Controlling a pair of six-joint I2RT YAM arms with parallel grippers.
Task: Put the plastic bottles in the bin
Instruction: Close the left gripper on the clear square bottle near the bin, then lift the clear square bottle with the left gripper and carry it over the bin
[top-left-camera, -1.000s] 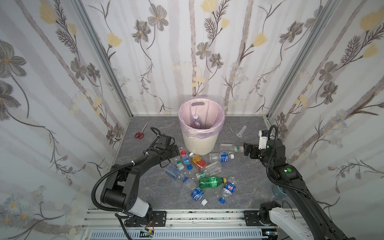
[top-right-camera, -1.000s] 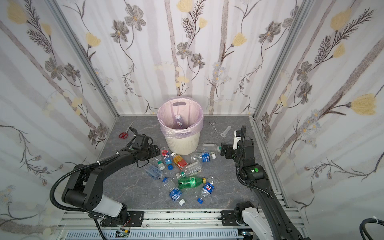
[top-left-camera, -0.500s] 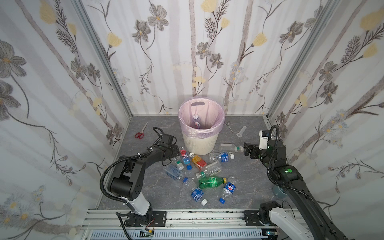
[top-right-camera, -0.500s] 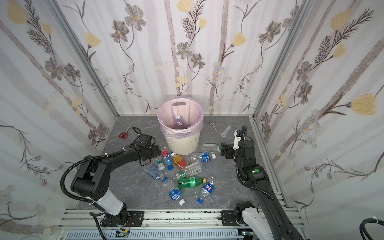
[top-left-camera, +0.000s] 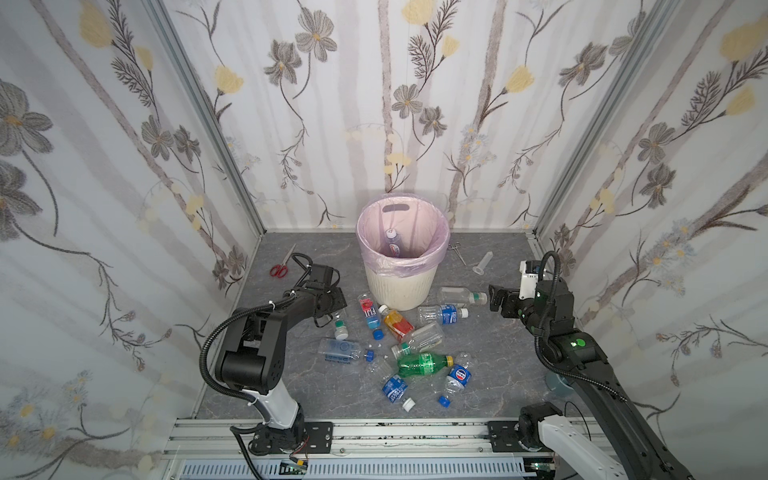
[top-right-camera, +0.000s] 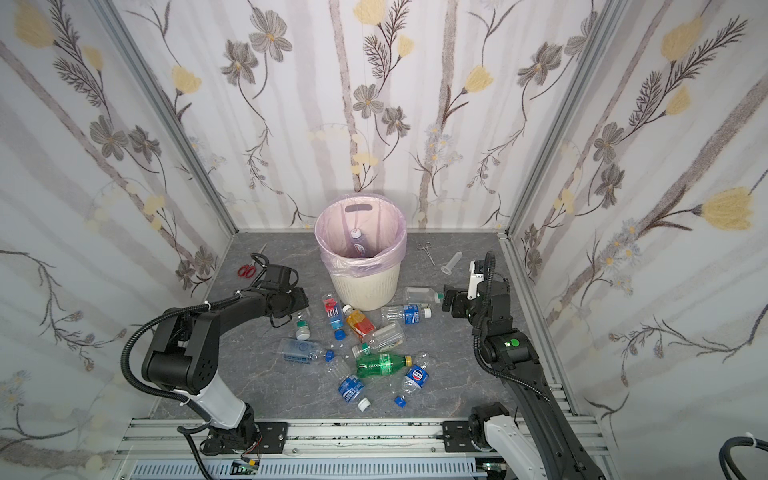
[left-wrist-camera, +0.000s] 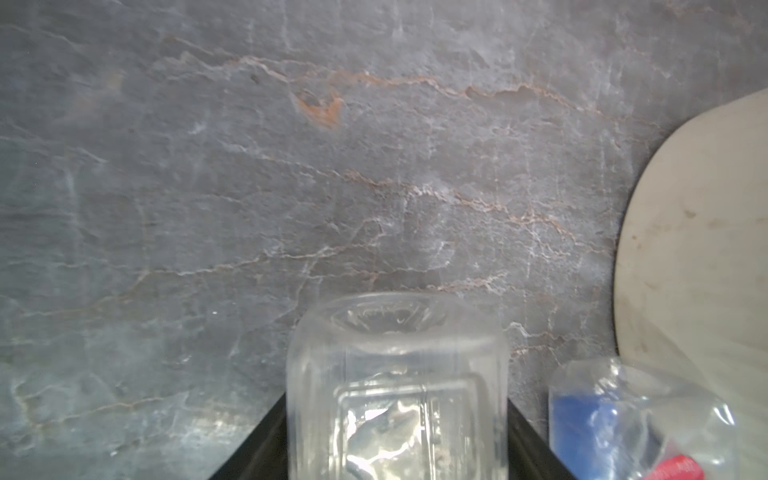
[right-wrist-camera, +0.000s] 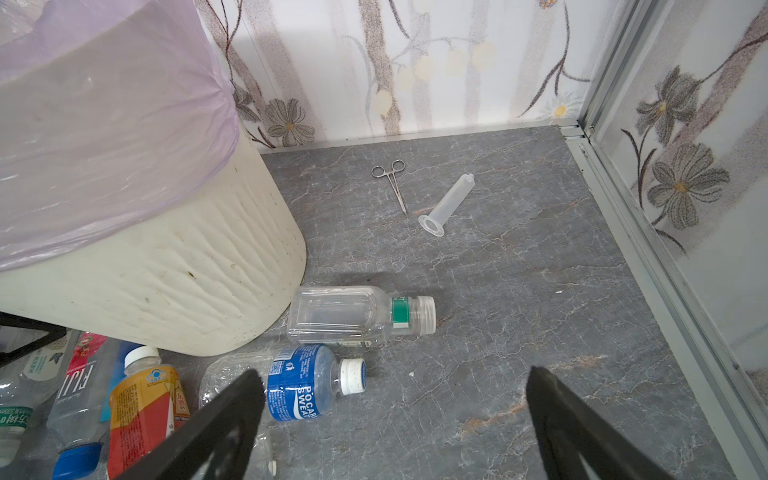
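Nearest, in the lower middle of a top view, loose plastic bottles (top-left-camera: 422, 338) lie scattered on the grey counter (top-left-camera: 291, 386). Among them is a green bottle (top-left-camera: 422, 365) on its side, with blue-labelled ones just beside it.

A little farther back and left of centre, the left pincer (top-left-camera: 337, 313) sits low over the counter. In the left wrist view this pincer (left-wrist-camera: 397, 397) has its jaws pressed on both sides of a clear bottle (left-wrist-camera: 397, 353). Whether that bottle is off the counter I cannot tell.

At right of centre the right pincer (top-left-camera: 496, 299) hangs with its jaws wide apart and nothing between them. In the right wrist view it (right-wrist-camera: 395, 372) is over bare counter just beside a Pocari Sweat bottle (right-wrist-camera: 299, 384). Past that, a green-banded bottle (right-wrist-camera: 357, 316) lies just beside the bin's foot.

The bin (top-left-camera: 399, 286) stands upright at centre with its pink liner folded over the rim — one bottle inside (top-left-camera: 392, 243).

Farthest back are red scissors (top-left-camera: 280, 268) at the counter's upper left, and forceps (top-left-camera: 457, 253) and a clear tube (top-left-camera: 484, 264) to the right of the bin.
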